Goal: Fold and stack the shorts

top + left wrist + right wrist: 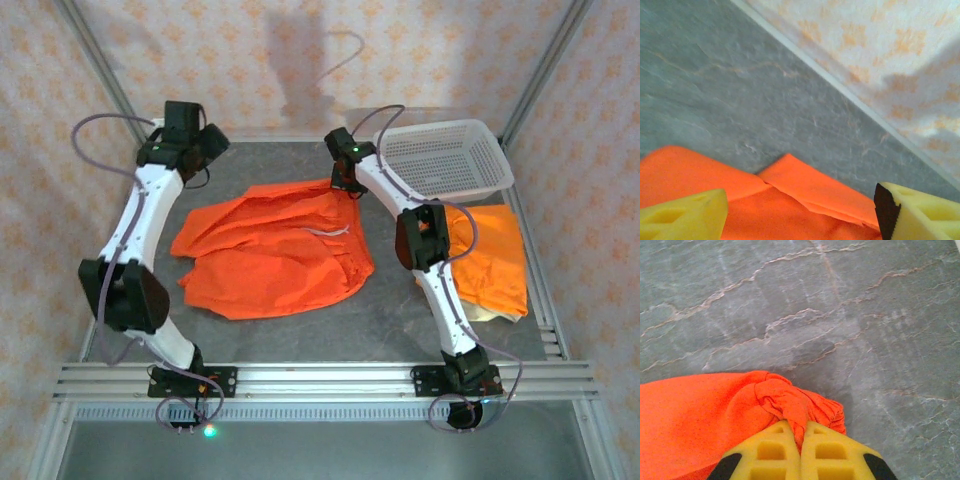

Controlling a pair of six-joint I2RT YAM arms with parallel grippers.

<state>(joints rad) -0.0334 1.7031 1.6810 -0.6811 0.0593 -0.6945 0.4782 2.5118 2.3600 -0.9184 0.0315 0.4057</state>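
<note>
A pair of bright orange shorts lies spread out in the middle of the grey table, its white drawstring showing near the right side. My right gripper is shut on a bunched piece of this orange cloth at the shorts' far right corner. My left gripper hangs open high above the table, beyond the shorts' far left edge, its yellow fingers wide apart with nothing between them. A folded orange pair rests on a beige pair at the right.
A white plastic mesh basket stands at the back right, just behind the folded pile. Patterned walls close in the back and both sides. Bare grey table lies in front of the spread shorts.
</note>
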